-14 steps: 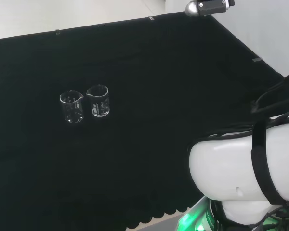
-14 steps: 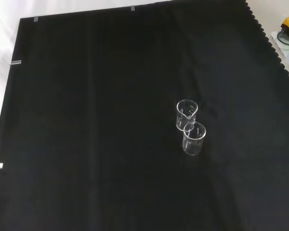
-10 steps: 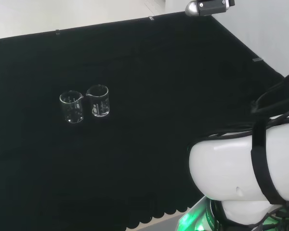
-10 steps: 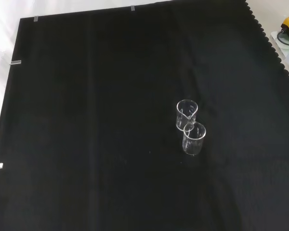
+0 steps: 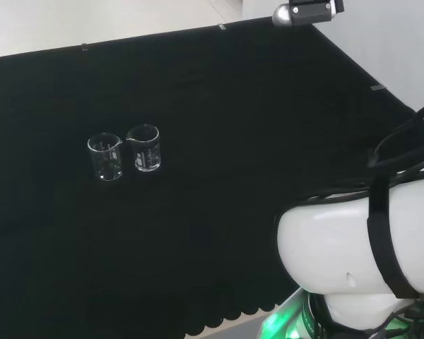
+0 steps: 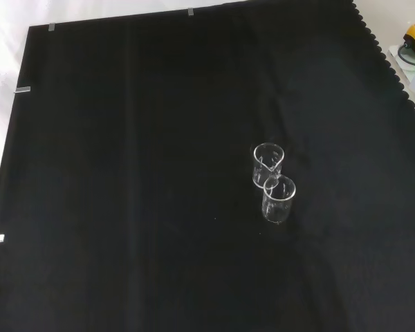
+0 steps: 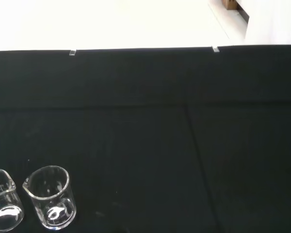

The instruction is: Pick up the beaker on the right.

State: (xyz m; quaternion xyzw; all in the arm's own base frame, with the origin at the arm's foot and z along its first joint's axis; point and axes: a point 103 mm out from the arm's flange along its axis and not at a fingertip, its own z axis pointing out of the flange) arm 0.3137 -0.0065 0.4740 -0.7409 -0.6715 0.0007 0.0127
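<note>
Two clear beakers, the right beaker (image 5: 144, 147) and the left beaker (image 5: 105, 157), stand close together on the black tabletop (image 5: 233, 106), with faint marks too small to read.

No print on the beakers (image 5: 124, 155) is legible.

Second beaker (image 7: 2, 206) cut by the wrist view's edge, beside its neighbour (image 7: 51, 204).

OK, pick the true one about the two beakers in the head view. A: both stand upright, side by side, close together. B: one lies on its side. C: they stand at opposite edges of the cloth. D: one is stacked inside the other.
A: the left beaker and the right beaker both stand upright, close beside each other on the black cloth.
</note>
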